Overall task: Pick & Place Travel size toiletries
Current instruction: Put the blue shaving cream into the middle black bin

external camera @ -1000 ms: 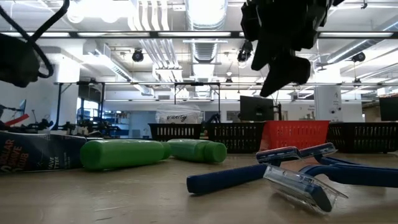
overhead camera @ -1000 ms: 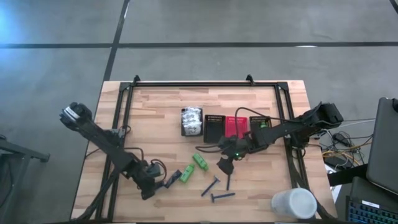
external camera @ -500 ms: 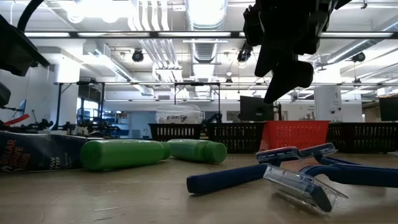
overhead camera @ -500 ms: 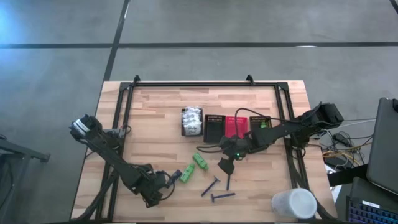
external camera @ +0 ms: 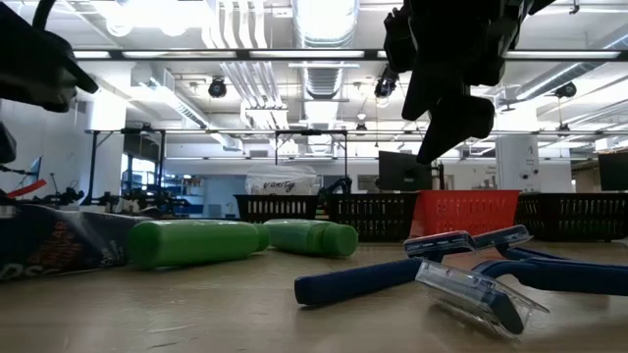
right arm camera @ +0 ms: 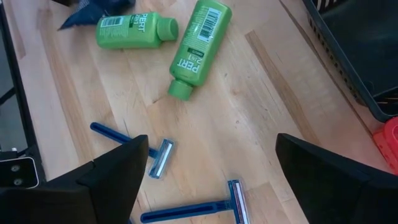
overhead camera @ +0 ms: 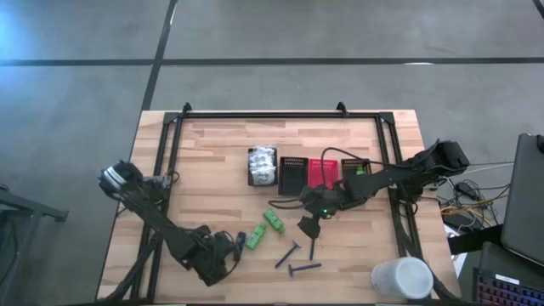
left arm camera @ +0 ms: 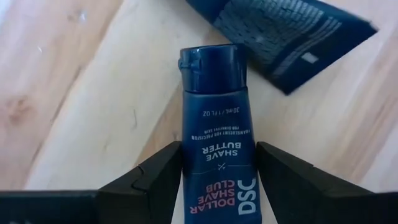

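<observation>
While the left gripper (left arm camera: 214, 180) holds its two fingers part open on either side of a dark blue shave-butter tube (left arm camera: 214, 149), not yet closed on it, the tube's capped end juts forward beyond the fingertips over the wooden table (left arm camera: 74, 93), and a second dark tube (left arm camera: 280, 37) lies flat just ahead of that cap. The right gripper (right arm camera: 211, 168) hangs above the table with its fingers (right arm camera: 118, 171) spread wide and nothing between them. Below it lie three blue razors (right arm camera: 134, 142), one directly beneath the spread fingers, and just beyond them two green bottles (right arm camera: 196, 46) rest on their sides, near each other. Behind the right gripper stands a row of mesh bins (overhead camera: 319, 172).
</observation>
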`<move>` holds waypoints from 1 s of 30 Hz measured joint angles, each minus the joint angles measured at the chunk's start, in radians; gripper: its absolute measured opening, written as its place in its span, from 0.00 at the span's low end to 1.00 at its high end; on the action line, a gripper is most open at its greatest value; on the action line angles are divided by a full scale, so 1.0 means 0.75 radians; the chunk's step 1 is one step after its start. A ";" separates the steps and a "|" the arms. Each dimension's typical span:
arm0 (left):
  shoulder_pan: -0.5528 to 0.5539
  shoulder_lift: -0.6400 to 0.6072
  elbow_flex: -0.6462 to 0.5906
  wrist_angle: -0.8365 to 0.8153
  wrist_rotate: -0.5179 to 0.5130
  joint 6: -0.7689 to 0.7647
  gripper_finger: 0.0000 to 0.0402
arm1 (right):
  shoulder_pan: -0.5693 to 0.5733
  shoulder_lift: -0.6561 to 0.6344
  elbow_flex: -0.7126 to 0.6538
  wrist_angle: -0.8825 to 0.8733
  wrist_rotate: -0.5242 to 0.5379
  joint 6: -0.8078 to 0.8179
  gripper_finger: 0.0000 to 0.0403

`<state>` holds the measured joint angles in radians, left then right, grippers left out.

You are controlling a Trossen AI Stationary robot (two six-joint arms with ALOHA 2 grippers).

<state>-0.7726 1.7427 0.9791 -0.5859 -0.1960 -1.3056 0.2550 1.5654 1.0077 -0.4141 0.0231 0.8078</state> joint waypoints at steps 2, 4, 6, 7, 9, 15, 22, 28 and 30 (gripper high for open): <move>-0.005 0.002 0.007 -0.002 -0.042 -0.002 0.53 | 0.000 0.000 0.000 0.000 0.000 0.000 0.87; -0.005 0.002 0.007 -0.001 -0.079 -0.012 0.53 | 0.000 0.000 0.000 0.000 0.000 0.000 0.86; -0.005 0.002 0.005 0.000 -0.106 -0.018 0.53 | 0.000 0.000 0.000 0.000 0.001 0.000 0.85; -0.007 0.002 0.004 -0.001 -0.118 -0.015 0.53 | 0.000 0.000 0.000 0.000 0.001 0.001 0.84; -0.015 0.004 0.003 -0.005 -0.155 -0.003 0.53 | 0.000 0.000 0.000 0.000 0.001 0.001 0.82; -0.025 0.006 -0.004 -0.011 -0.234 0.023 0.48 | 0.000 0.000 0.000 0.000 0.001 0.006 0.77; -0.023 -0.020 0.000 -0.032 -0.265 0.073 0.34 | 0.020 -0.008 0.002 -0.001 0.004 0.001 0.72; -0.019 -0.143 -0.012 -0.054 -0.267 0.108 0.28 | 0.086 -0.042 0.051 0.004 0.042 -0.029 0.68; -0.010 -0.201 -0.018 -0.075 -0.293 0.100 0.28 | 0.094 -0.063 0.058 -0.011 0.093 -0.030 0.66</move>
<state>-0.7800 1.5918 0.9657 -0.6423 -0.4158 -1.2310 0.3253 1.5181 1.0513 -0.4221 0.0927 0.7851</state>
